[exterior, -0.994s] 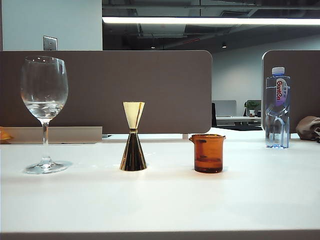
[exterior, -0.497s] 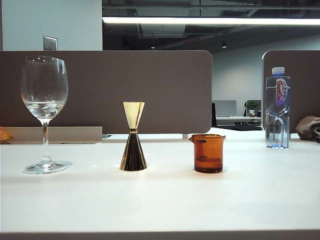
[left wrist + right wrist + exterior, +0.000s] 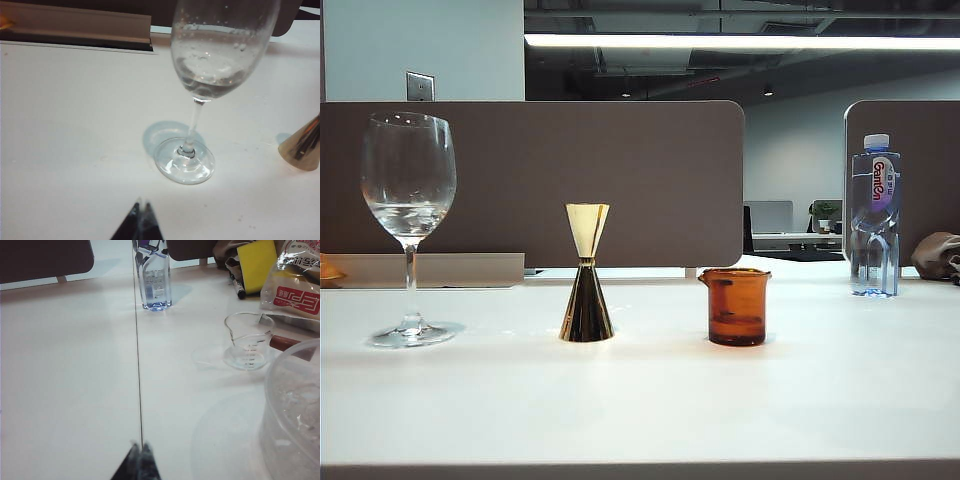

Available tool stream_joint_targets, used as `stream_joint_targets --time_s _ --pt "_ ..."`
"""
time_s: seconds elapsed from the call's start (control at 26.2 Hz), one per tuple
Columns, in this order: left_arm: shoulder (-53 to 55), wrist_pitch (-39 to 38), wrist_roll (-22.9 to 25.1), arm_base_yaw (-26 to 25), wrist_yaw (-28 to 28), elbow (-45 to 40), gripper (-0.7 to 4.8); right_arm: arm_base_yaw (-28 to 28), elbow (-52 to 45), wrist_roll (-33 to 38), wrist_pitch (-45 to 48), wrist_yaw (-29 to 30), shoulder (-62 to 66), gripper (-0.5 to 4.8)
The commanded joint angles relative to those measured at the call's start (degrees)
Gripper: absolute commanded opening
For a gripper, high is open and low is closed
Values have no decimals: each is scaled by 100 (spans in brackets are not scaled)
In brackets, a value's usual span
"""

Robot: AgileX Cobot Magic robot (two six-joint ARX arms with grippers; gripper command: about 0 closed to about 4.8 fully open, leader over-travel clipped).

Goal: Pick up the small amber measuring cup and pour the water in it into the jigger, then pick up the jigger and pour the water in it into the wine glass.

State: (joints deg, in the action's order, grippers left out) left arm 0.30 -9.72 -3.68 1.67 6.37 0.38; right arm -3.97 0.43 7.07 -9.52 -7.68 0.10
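Amber measuring cup [image 3: 735,306] upright by gold jigger [image 3: 587,273]; left gripper [image 3: 140,207] & right gripper [image 3: 138,447] jaws pressed together.

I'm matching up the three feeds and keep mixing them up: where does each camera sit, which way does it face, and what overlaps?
Exterior: low at table edge, facing wine glass, jigger, amber cup, bottle; no arm visible.
Left wrist: looks down past shut left gripper at the glass and jigger base.
Right wrist: looks past shut right gripper toward the bottle and clear measuring cup.
Shared: glass, jigger (exterior, left wrist); bottle (exterior, right wrist).

A water bottle [image 3: 875,215] stands upright on the white table [image 3: 640,410].
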Motion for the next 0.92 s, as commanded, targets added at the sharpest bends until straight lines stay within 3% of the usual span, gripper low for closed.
stream_joint_targets --time_s 0.04,0.38,0.54,0.69,0.76,0.84,0.92 --pt "4 -22 22 7 -11 4 -2 0 -39 2 72 -11 2 -4" --pt "9 -55 22 15 -11 31 -2 0 -39 2 72 -11 2 -4" --pt "304 -485 24 190 -31 463 -2 0 -39 2 72 -11 2 -4" --pt "721 -1580 26 557 -35 1484 -2 0 -39 2 72 -11 2 -4" --pt "935 -1725 -44 566 155 2184 -2 0 -39 2 72 -11 2 -4" --pt "1220 -2031 -127 564 761 3442 -2 0 -39 2 72 -11 2 -4" --pt "1386 -2461 -129 564 800 4282 -2 0 -39 2 72 -11 2 -4"
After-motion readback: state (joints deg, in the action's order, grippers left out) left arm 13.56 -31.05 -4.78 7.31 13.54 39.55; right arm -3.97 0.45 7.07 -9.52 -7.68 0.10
